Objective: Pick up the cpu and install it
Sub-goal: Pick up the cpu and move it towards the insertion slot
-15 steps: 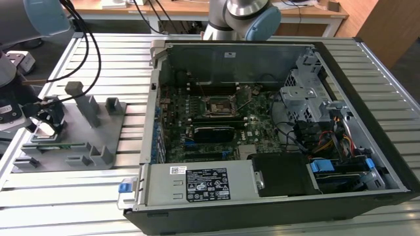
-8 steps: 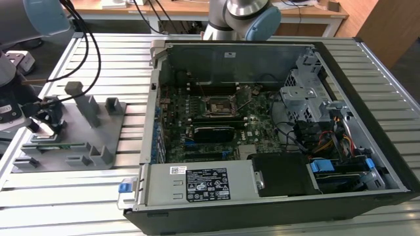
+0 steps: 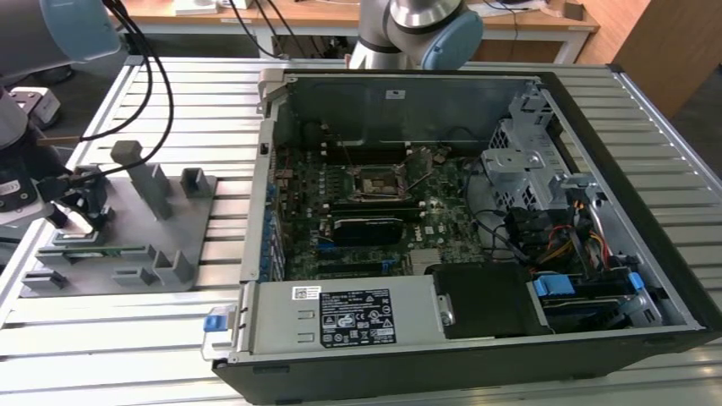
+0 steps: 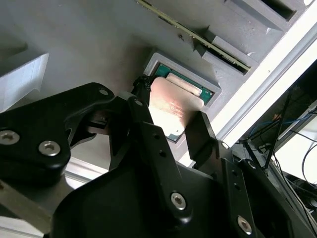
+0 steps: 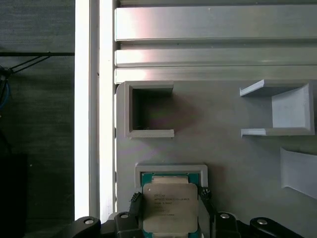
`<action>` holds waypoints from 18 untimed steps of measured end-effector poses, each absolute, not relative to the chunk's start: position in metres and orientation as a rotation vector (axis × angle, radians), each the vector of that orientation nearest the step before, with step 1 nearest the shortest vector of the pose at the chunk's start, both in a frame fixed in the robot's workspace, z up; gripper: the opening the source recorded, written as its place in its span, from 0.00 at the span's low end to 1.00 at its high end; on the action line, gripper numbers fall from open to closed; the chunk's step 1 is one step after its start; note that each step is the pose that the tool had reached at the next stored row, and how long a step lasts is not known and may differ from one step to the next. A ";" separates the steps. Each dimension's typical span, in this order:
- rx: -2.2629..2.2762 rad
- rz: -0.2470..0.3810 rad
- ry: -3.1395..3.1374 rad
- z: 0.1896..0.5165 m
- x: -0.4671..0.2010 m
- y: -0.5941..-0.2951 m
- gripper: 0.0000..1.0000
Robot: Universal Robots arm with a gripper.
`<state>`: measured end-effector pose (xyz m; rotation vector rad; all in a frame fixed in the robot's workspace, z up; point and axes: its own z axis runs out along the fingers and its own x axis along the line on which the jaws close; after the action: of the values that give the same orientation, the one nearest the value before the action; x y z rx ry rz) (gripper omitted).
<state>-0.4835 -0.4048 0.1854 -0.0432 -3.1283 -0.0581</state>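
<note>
The cpu (image 5: 170,210), a small square chip with a shiny silver top and a green edge, sits at or just above its grey pocket (image 5: 171,169) on the fixture plate (image 3: 124,279). My gripper (image 5: 169,198) is shut on it, one black finger (image 5: 134,202) against each of two opposite edges. The second wrist view shows the cpu (image 4: 173,106) between the fingers (image 4: 198,134), seemingly raised over the pocket's rim. In the exterior view the gripper (image 3: 79,211) is at the left, over the plate. The motherboard socket (image 3: 378,182) lies inside the open computer case.
A long green memory stick (image 3: 96,251) lies in a slot on the plate beside the pocket. Grey upright holders (image 3: 147,182) stand on the plate. The open case (image 3: 474,220) holds cables, a drive cage and a power supply. Cables hang at the exterior view's left.
</note>
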 end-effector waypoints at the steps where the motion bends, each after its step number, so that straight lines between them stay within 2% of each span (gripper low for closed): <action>1: -0.043 -0.058 -3.128 0.185 -0.483 -0.405 0.53; 18: -0.043 -0.058 -3.129 0.199 -0.483 -0.405 0.53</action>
<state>-0.4834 -0.4047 0.1986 -0.0432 -3.1287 -0.0584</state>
